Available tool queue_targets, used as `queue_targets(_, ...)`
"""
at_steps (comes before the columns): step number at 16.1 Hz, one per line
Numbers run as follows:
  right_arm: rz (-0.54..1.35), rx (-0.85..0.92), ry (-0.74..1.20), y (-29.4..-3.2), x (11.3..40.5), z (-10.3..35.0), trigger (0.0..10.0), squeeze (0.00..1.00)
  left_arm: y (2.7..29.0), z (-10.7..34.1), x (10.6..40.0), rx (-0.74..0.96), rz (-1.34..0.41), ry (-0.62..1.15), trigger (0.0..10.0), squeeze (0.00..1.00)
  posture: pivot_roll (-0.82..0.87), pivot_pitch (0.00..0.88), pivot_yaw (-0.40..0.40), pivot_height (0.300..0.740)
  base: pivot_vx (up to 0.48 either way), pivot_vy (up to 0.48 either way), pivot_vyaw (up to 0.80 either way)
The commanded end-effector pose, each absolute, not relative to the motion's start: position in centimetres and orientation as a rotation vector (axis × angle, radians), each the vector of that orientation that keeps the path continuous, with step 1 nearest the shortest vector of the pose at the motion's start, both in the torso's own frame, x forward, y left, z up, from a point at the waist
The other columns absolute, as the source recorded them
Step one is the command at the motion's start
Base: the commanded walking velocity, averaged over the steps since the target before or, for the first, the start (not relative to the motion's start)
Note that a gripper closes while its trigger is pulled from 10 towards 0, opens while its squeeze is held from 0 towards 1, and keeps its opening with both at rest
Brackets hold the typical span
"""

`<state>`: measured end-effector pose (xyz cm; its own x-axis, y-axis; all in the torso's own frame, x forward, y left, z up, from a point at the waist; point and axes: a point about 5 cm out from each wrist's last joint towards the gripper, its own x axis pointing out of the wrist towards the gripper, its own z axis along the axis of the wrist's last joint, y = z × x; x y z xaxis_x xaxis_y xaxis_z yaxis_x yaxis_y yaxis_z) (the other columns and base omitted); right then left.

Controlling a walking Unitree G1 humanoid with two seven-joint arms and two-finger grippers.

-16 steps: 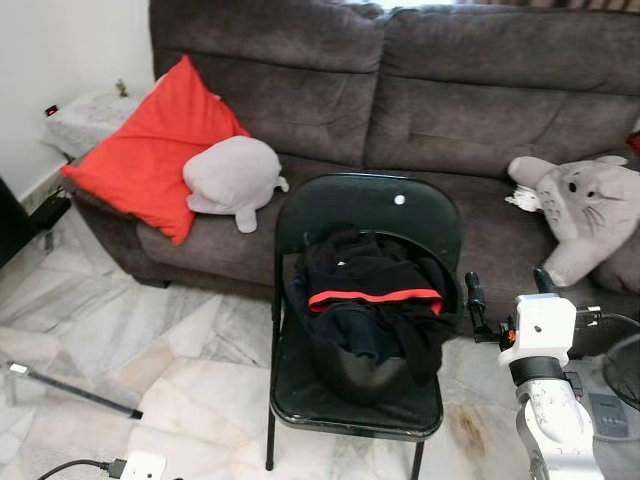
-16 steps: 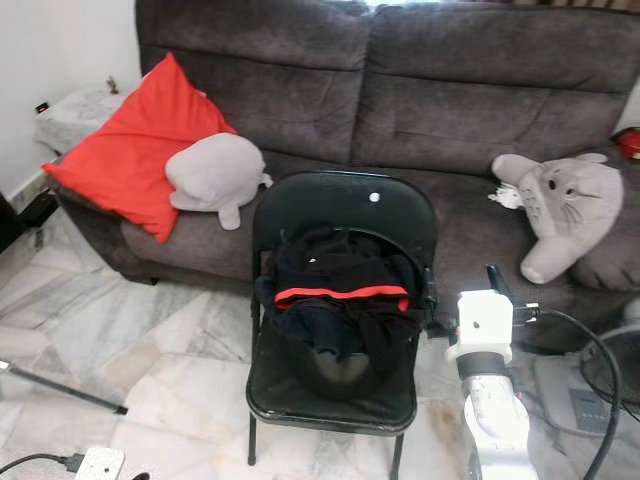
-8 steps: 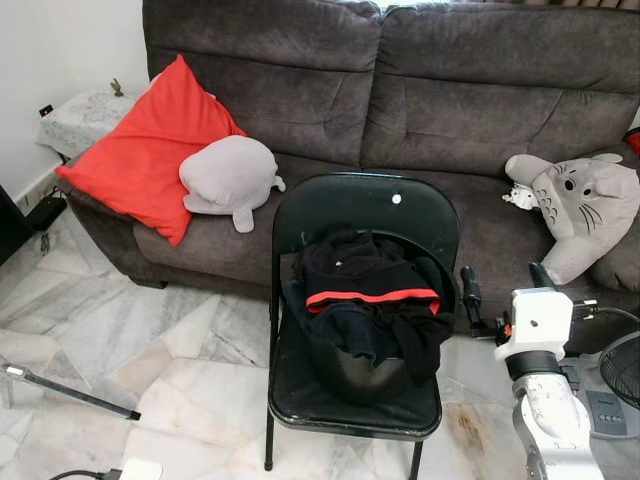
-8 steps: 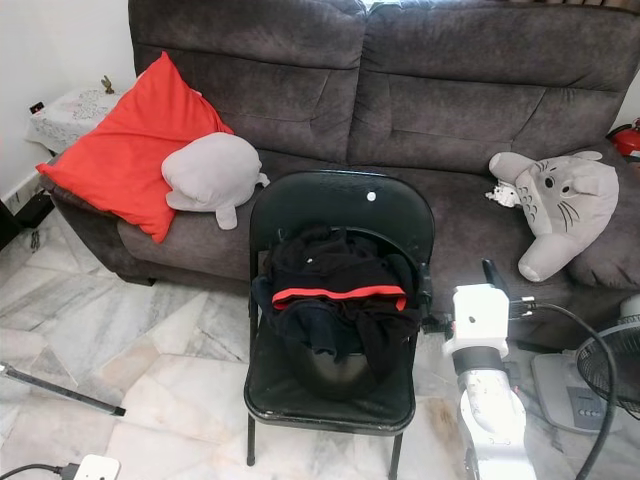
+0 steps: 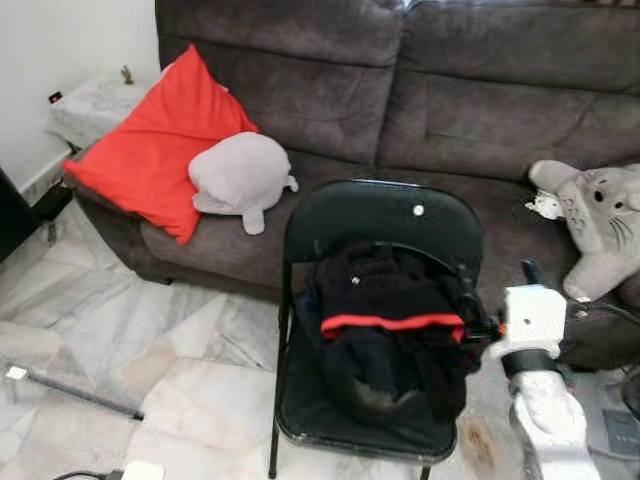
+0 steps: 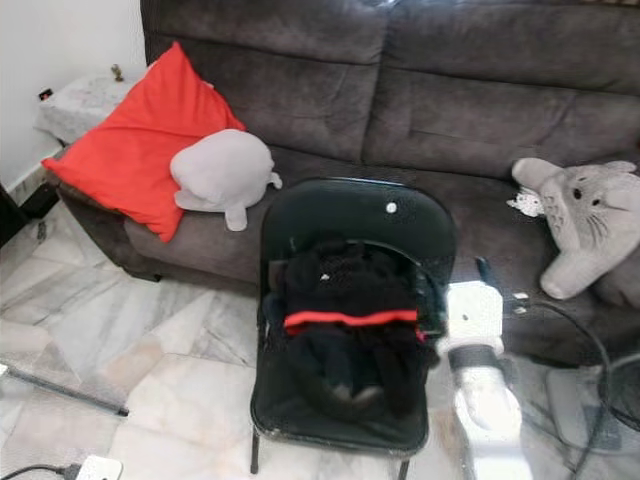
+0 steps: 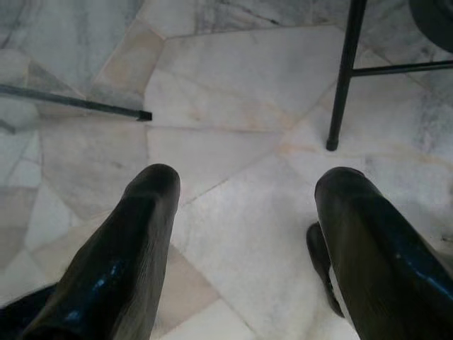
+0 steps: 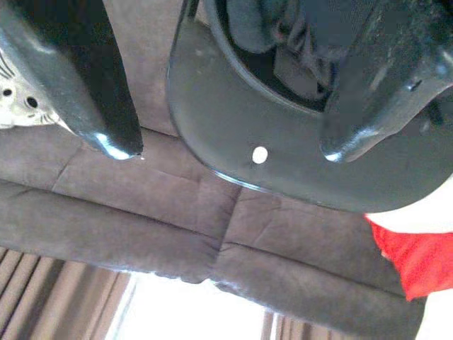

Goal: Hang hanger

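In the left eye view, a black folding chair (image 5: 380, 330) stands on the marble floor (image 5: 150, 340) in front of a dark grey sofa (image 5: 420, 100), and on its seat lies a heap of black clothing with a red band (image 5: 390, 335). A thin dark curved piece arcs over the top of the heap near the backrest; it is the rim of the black tub that holds the clothing. The right hand (image 5: 500, 300) sits just beside the chair's right edge, so the heap lies to its left and a little forward, with the red band running across from side to side.

The right eye view gives the same layout: the right arm is plainly the nearer one, close against the chair.

The left wrist view looks down along the left hand (image 7: 244, 241), its two fingers (image 7: 124, 262) spread apart over bare floor, with one chair leg (image 7: 343, 78) ahead.

In the right wrist view the right hand's fingers (image 8: 92, 92) stand apart with nothing between them, framing the chair's backrest and the clothing beyond
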<state>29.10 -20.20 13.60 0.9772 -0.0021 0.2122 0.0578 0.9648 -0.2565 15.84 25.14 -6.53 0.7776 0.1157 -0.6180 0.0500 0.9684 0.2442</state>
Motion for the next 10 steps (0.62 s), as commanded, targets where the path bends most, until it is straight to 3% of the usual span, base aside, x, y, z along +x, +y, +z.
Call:
queue_targets(1,-0.058,-0.274,-0.204,-21.1,28.8,13.6,10.0,0.0,24.7,-6.8,15.6,0.237,0.031,0.693,10.0,0.0,-0.06,0.115,-0.004,0.74,0.0,0.0,0.0)
queue_targets(6,-0.245,-0.309,-0.196,-22.1,26.2,13.4,10.0,0.0,24.4,-7.1,15.4,0.233,0.013,0.713,10.0,0.0,-0.07,0.12,-0.006,0.74,0.0,0.0,0.0)
queue_targets(10,-0.298,-0.44,0.0,-24.2,25.0,12.3,10.0,0.0,24.4,-7.2,15.3,0.235,0.005,0.735,10.0,0.0,-0.09,0.121,-0.004,0.74,0.0,0.0,0.0)
